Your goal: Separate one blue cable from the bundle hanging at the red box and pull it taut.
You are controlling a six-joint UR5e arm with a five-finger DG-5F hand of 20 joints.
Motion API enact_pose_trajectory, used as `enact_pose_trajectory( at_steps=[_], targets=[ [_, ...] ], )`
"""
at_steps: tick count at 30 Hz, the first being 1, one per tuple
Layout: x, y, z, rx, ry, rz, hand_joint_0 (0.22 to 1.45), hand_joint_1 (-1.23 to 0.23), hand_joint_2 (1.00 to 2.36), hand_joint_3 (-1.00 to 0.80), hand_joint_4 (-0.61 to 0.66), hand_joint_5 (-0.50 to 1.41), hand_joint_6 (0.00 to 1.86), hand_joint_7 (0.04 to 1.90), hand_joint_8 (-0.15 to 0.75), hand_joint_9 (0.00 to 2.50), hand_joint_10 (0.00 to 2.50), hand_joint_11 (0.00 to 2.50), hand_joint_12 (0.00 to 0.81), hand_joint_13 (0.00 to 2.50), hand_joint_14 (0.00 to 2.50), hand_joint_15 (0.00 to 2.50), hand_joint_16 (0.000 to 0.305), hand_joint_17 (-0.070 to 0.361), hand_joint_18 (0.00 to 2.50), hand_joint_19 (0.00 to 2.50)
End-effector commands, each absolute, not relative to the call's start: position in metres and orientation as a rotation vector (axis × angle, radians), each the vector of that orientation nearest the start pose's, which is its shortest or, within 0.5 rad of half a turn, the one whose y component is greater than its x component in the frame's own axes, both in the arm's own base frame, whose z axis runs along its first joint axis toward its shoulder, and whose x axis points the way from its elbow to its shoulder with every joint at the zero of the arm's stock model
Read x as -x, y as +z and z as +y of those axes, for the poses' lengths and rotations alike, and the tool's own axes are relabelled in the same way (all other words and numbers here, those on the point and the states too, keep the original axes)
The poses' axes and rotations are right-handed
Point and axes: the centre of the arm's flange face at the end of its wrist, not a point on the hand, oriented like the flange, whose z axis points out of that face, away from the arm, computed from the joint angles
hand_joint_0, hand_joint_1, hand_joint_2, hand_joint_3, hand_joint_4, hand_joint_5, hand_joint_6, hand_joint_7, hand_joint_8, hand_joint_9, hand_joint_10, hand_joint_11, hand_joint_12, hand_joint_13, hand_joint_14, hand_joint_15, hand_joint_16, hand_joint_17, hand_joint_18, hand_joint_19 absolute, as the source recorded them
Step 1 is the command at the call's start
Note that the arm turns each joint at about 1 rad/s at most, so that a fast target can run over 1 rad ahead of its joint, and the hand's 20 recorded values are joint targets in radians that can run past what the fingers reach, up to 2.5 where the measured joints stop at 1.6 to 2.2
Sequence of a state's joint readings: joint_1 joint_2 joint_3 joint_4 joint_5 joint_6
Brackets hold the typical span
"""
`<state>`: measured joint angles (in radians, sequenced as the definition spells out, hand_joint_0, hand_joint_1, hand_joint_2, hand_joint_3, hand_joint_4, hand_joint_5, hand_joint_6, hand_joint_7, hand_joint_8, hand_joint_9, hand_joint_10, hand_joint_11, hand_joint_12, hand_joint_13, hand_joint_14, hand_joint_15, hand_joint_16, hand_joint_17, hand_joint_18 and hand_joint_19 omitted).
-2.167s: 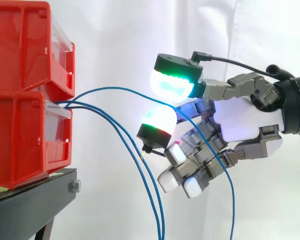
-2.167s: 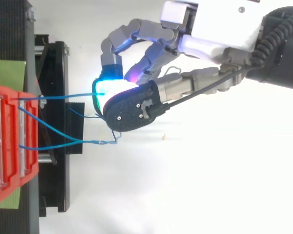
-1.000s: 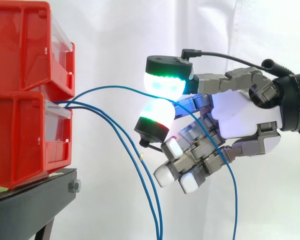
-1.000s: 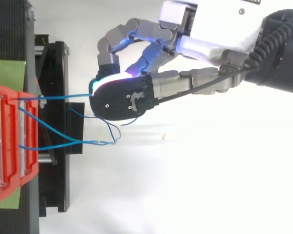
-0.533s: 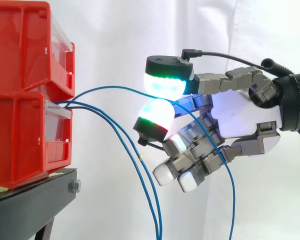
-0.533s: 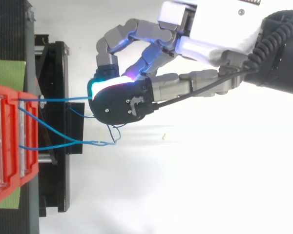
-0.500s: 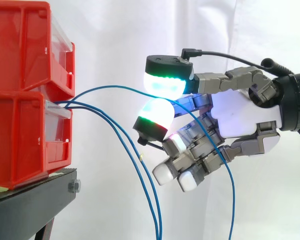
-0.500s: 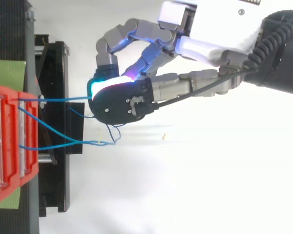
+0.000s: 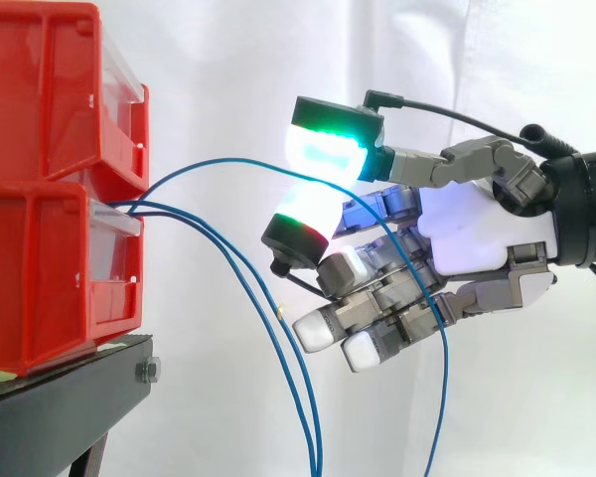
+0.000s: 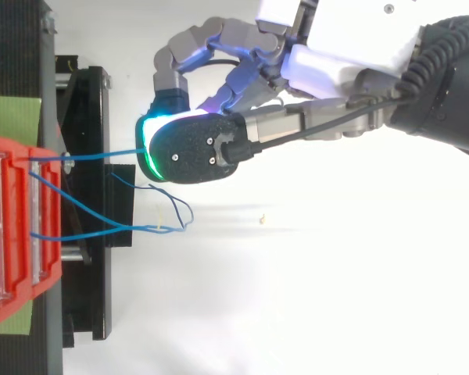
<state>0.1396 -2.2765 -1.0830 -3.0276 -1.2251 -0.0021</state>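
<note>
Tilted upward since a moment ago, the hand [image 9: 477, 234] pinches one blue cable [image 9: 228, 161] between green-glowing pads [image 9: 323, 149], other fingers [image 9: 318, 330] curled.

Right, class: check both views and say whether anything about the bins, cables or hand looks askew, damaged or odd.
Nothing looks damaged or spilled. The red bins sit upright on the black stand. One blue cable arcs, slack, to the hand, pinched between its pads; the other two cables hang loose.
</note>
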Motion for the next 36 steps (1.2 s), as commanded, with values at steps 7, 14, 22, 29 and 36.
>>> enact_pose_trajectory(
  at_steps=[7,14,22,29,36],
  targets=[
    [-0.760,0.290,-0.062,-1.354,1.022,1.100,0.76,-0.65,1.00,-0.48,0.06,-0.24,0.95,1.26,0.341,0.99,0.02,1.56,0.409,0.99,0.03,0.83,0.054,0.122,0.80,0.55],
    [-0.761,0.289,-0.061,-1.354,1.031,1.104,0.78,-0.64,1.00,-0.50,0.04,-0.24,0.95,1.22,0.344,0.89,0.34,1.69,0.367,1.24,0.01,1.61,0.050,0.113,0.96,0.92],
    [-0.762,0.280,-0.065,-1.359,1.035,1.121,0.80,-0.65,1.00,-0.50,0.05,-0.24,0.95,1.18,0.349,0.74,1.55,1.42,0.356,0.96,1.82,1.44,0.036,0.080,1.22,1.60],
    [-0.761,0.279,-0.065,-1.361,1.032,1.122,0.79,-0.65,1.00,-0.50,0.08,-0.24,0.95,1.17,0.354,0.72,1.70,1.33,0.366,0.84,2.50,1.35,0.032,0.072,1.34,1.99],
    [-0.762,0.279,-0.060,-1.363,1.036,1.120,0.77,-0.64,1.00,-0.49,0.13,-0.24,0.95,1.15,0.357,0.68,2.04,1.28,0.360,0.85,2.50,1.39,0.035,0.079,1.45,2.15]
  ],
)
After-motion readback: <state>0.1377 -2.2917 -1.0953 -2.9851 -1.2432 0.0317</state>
